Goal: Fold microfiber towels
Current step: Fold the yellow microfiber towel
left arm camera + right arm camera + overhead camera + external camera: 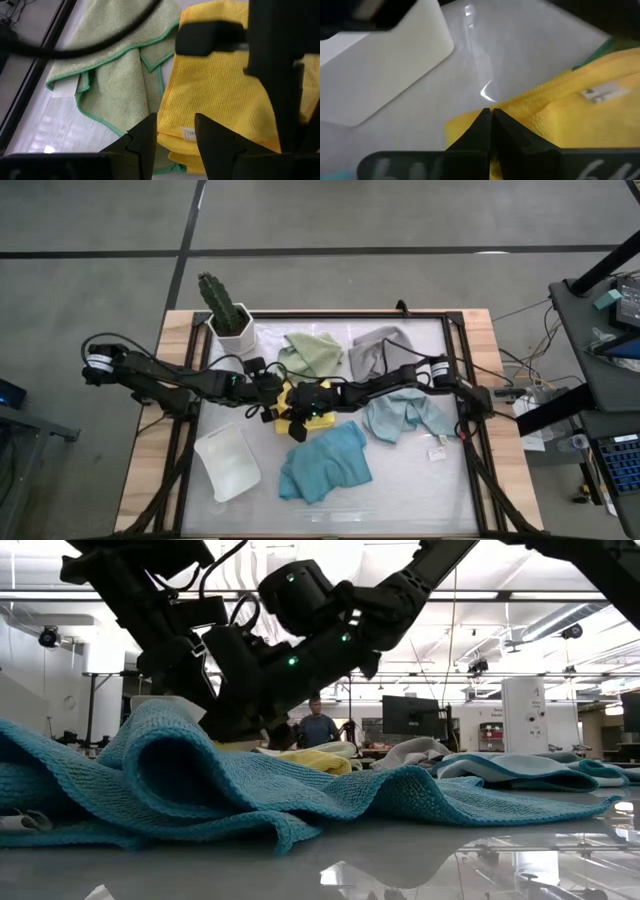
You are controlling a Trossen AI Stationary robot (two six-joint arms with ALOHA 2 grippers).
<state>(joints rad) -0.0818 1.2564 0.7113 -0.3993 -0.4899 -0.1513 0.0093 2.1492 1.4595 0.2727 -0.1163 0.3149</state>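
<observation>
Both tools met over the yellow towel point(292, 402) at mid-worktop.

Left tool point(176, 145): fingers part-way apart, straddling the near edge of the yellow towel, its white tag point(188, 134) in the gap between them. Cannot tell whether the fingers actually pinch the cloth or just stand either side of it.

Right tool point(491, 116): clenched, tips pressed together to a point, resting at the folded edge of the yellow towel. Cannot tell whether any cloth is caught between the tips.

Sage green towel point(117, 75) just past the left tool, crumpled, green-stitched hem showing, touching the yellow towel's side.

White tray point(380, 70) on the worktop point(420, 490) beyond the right tool's tips, apart from the yellow towel.

Teal towel point(325, 464) loose and rumpled near the right tool, worktop's front side; fills the foreground in the low view.

Pale blue towel point(405, 418) bunched beside the right arm's forearm. Grey towel point(378, 350) on that arm's far side, crumpled.

Potted cactus point(228, 312) in a white pot at the far corner, behind the left arm.

Person point(317, 726) standing in the room beyond the worktop, seen in the low view.
</observation>
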